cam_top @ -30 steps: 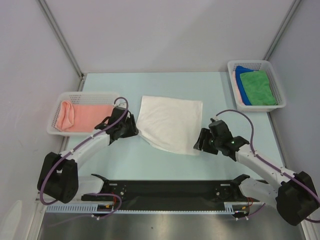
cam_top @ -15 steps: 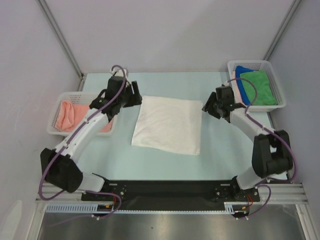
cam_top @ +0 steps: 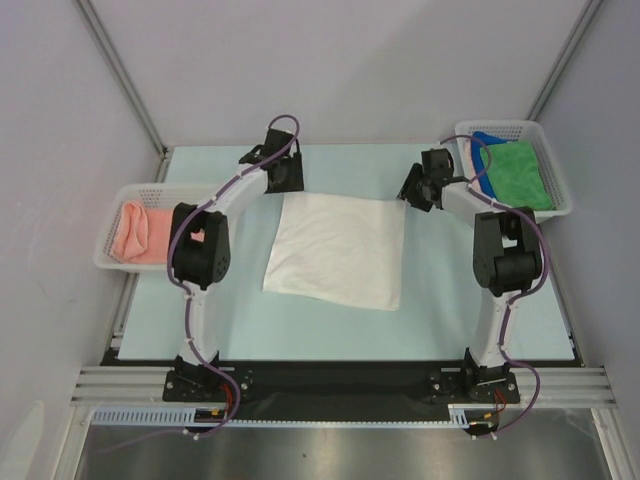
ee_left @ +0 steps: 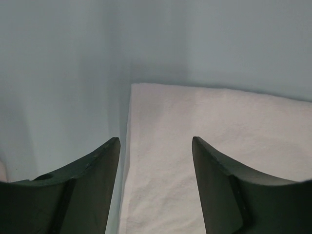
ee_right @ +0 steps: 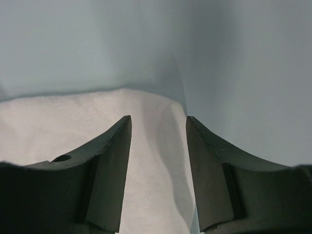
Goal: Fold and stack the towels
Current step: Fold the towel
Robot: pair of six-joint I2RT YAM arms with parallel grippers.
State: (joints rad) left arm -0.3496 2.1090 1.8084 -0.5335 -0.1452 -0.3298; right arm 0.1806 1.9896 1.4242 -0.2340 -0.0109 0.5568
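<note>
Top external view, please: where does the white towel (cam_top: 338, 248) lie from your grippers?

Me: Flat on the counter (cam_top: 200, 330) in the middle of the frame. It is nearly square, and its far edge runs left to right. My left gripper (cam_top: 285, 177) is at that edge's left corner and my right gripper (cam_top: 417, 190) at its right corner, so the cloth stretches from both toward the bottom of the frame.

Which arm is nearer?

Me: Neither, as I judge it; each has its own corner. In the left wrist view the corner sits just ahead of my fingers (ee_left: 92, 185), slightly left of centre. In the right wrist view it lies just beyond the tips.

And the jaws?

Me: Both pairs are spread and pinching nothing. The cloth runs under each gap, but I cannot tell whether the tips touch it.

Next?

Me: I judge I should pinch both corners and draw the far edge toward the near one. The pink towel (cam_top: 140, 232) lies in the left basket (cam_top: 170, 188), and the green towel (cam_top: 515, 175) lies over the blue towel (cam_top: 484, 140) in the right basket (cam_top: 500, 126).
</note>
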